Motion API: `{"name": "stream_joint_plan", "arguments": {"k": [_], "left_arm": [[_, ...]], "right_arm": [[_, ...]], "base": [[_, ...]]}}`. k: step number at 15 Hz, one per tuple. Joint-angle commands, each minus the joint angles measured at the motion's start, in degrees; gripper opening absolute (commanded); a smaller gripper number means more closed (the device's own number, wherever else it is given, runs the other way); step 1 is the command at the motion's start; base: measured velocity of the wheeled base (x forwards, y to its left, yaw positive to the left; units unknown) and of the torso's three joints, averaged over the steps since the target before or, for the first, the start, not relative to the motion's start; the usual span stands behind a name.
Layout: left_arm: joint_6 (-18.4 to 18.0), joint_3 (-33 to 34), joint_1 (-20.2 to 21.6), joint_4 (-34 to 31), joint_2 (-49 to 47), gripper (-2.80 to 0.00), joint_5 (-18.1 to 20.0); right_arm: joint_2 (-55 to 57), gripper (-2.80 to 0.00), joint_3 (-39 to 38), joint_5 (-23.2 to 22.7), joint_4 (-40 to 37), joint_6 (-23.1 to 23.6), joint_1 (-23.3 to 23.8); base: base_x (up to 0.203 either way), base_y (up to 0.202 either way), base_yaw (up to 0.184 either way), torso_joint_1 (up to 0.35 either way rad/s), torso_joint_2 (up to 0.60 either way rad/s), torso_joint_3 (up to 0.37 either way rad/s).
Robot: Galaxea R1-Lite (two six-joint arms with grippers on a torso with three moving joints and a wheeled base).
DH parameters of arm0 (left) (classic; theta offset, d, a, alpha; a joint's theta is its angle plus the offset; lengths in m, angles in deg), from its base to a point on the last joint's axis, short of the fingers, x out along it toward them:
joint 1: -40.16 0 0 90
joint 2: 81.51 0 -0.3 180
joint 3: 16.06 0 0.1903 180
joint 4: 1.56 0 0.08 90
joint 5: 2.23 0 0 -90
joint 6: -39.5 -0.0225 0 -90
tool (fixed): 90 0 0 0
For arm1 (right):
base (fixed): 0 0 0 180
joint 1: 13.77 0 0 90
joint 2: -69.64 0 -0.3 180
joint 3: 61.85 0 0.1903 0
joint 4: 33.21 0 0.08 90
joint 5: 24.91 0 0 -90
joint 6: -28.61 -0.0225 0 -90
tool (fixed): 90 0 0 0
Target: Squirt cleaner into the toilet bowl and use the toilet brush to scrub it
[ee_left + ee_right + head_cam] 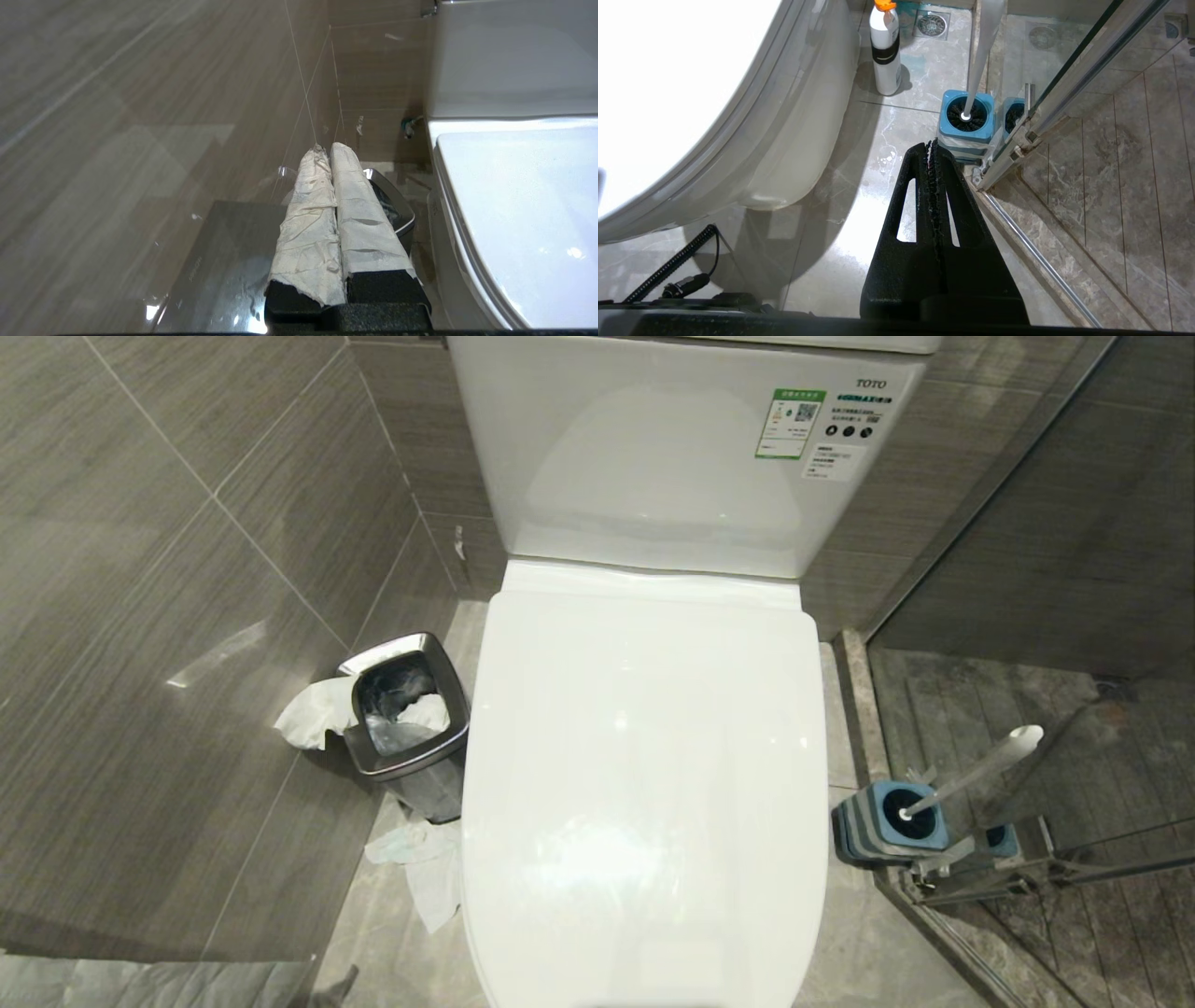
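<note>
**Lid down, brush in its holder, both grippers closed and empty**

Head view: the white toilet (644, 775) has its lid down, so the toilet bowl is hidden. To the robot's left a steel waste bin (403, 723) stands against the toilet's side, with crumpled tissue (313, 714) beside it. To the right the toilet brush (976, 772) stands tilted in its blue holder (887, 821), by the glass shower door (1055, 523). Neither arm shows here.

Left wrist view: the left gripper (331, 148) (fingers wrapped in white tape) is pressed together on nothing, above the bin and beside the toilet's lid.

Right wrist view: the right gripper (932, 145) is likewise together and empty, near the holder. A white spray bottle (885, 51) with an orange cap stands on the floor beside the toilet's base.
</note>
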Motion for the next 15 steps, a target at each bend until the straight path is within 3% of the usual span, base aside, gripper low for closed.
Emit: {"name": "stream_joint_plan", "arguments": {"k": [1, 7, 15], "left_arm": [[-0.4, 3.6, 0.0, -0.1, 3.2, -2.8, -0.1], [-0.7, 12.3, 0.2, 1.5, 7.4, -2.8, -0.2], [-3.7, 31.6, 0.2, 20.7, 7.4, -2.8, -0.4]], "right_arm": [[0.0, -2.8, 0.0, 0.0, 0.0, 0.0, 0.0], [0.0, -2.8, 0.0, 0.0, 0.0, 0.0, 0.0], [0.0, -2.8, 0.0, 0.0, 0.0, 0.0, 0.0]], "base": [[0.0, 0.0, 0.0, 0.0, 0.0, 0.0], [0.0, 0.0, 0.0, 0.0, 0.0, 0.0], [0.0, 0.0, 0.0, 0.0, 0.0, 0.0]]}}
